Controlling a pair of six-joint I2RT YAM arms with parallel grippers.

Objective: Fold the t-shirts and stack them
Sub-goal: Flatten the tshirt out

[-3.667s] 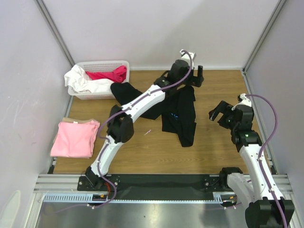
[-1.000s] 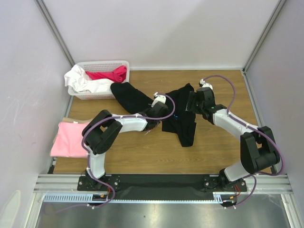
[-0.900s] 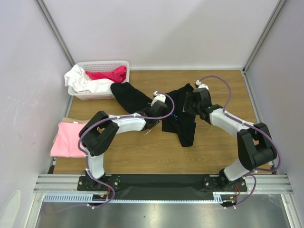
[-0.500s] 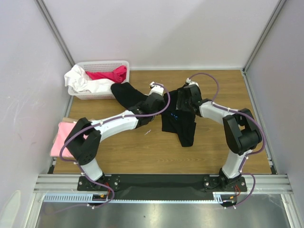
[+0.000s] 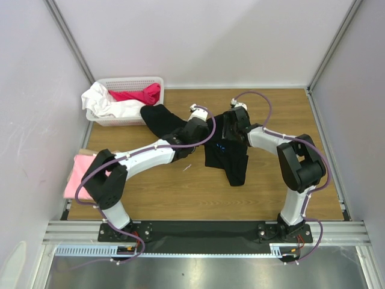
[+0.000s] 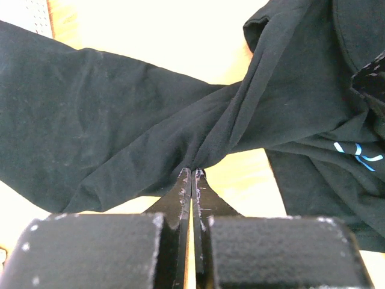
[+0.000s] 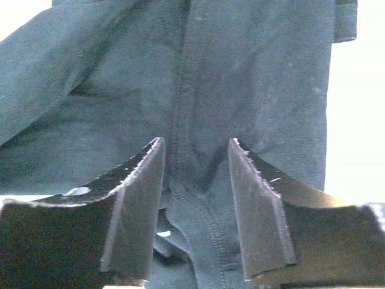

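T-shirt [image 5: 230, 160], black, soft, creased, twisted

Both arms share one build: white shell links between bulky black joint housings. The left arm [image 5: 150, 156] is bolted to a black base block [image 5: 117, 230] at the lower left of the top view, and the right arm [image 5: 264, 137] to a matching block [image 5: 283, 227] at the lower right. A thin purple cable [image 5: 213, 126] runs along the left arm, and a second purple cable [image 5: 252, 93] along the right.

The left tool [image 6: 192, 176] has black, wedge-shaped fingers with scuffed, white-flecked edges, set ahead of matte, grainy black blocks [image 6: 90, 250]. The right tool [image 7: 195, 144] has broad, tapered black fingers with scratched pale rims; the left-hand one bears a pale oval spot [image 7: 78, 191].
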